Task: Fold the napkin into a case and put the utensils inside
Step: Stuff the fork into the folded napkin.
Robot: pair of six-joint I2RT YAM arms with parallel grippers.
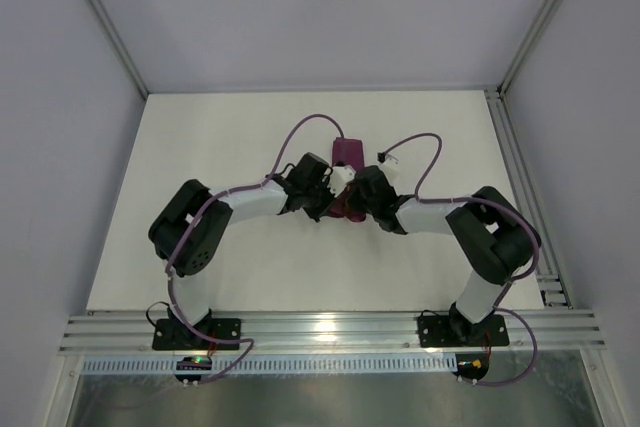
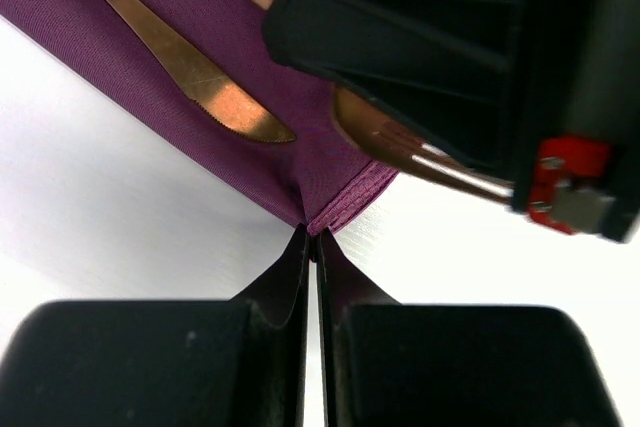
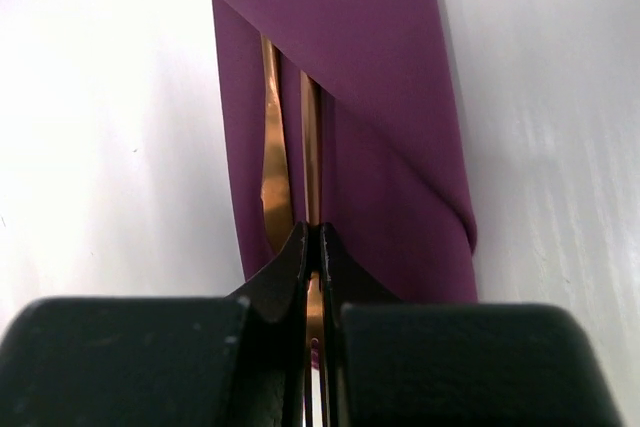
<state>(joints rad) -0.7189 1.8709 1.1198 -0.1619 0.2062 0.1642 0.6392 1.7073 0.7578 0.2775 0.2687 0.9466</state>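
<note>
The magenta-purple napkin (image 1: 347, 151) lies folded into a long narrow case (image 3: 370, 87) at the table's middle. Both grippers meet at its near end. My left gripper (image 2: 312, 237) is shut on the near corner of the cloth (image 2: 330, 209). My right gripper (image 3: 313, 232) is shut on the copper fork (image 3: 311, 137), whose handle runs up into the fold. The copper knife (image 3: 272, 172) lies beside the fork inside the open fold; it also shows in the left wrist view (image 2: 205, 82). The right gripper's black body (image 2: 450, 57) covers most of the fork (image 2: 385, 142) there. From above, the left gripper (image 1: 328, 207) and the right gripper (image 1: 350, 203) nearly touch.
The white table (image 1: 230, 267) has raised metal rails along its right edge (image 1: 520, 177) and its near edge (image 1: 330, 327). Purple cables (image 1: 310, 127) loop above both wrists.
</note>
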